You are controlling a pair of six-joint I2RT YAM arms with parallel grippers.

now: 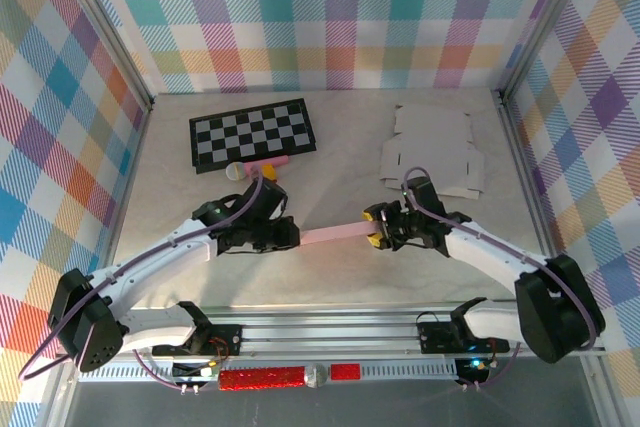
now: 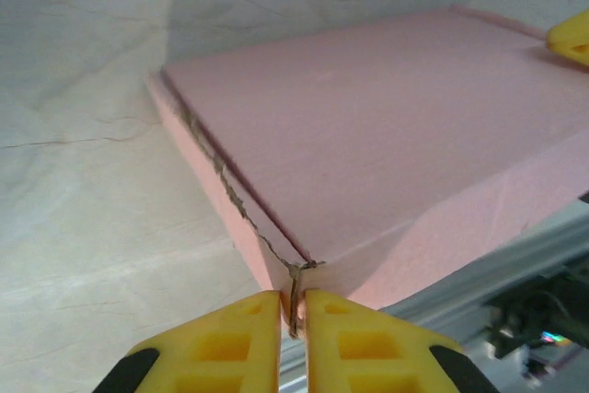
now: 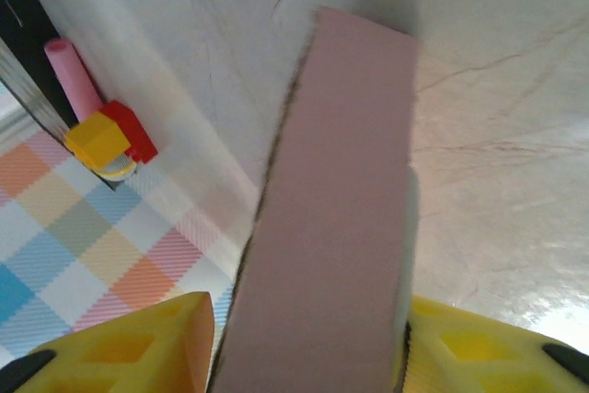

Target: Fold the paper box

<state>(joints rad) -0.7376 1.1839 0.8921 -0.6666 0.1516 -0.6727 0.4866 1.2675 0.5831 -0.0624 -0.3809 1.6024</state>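
Observation:
The pink paper box point(image 1: 333, 235) hangs between my two grippers over the middle of the table, edge-on from above. My left gripper point(image 1: 283, 234) is shut on a thin flap at the box's near corner point(image 2: 296, 296), where the torn seam ends. The box's broad pink top point(image 2: 396, 126) stretches away from it. My right gripper point(image 1: 383, 227) straddles the other end of the box point(image 3: 331, 227). One yellow finger point(image 3: 469, 347) touches the box's side, and the other finger point(image 3: 156, 342) stands a sliver off it.
A black-and-white checkered mat point(image 1: 252, 134) lies at the back left, with a pink stick point(image 3: 72, 75) and yellow point(image 3: 97, 142) and red blocks point(image 3: 129, 129) at its front edge. A flat white unfolded box blank point(image 1: 432, 152) lies back right. Plaid walls enclose the table; a metal rail point(image 1: 330, 327) runs along the front.

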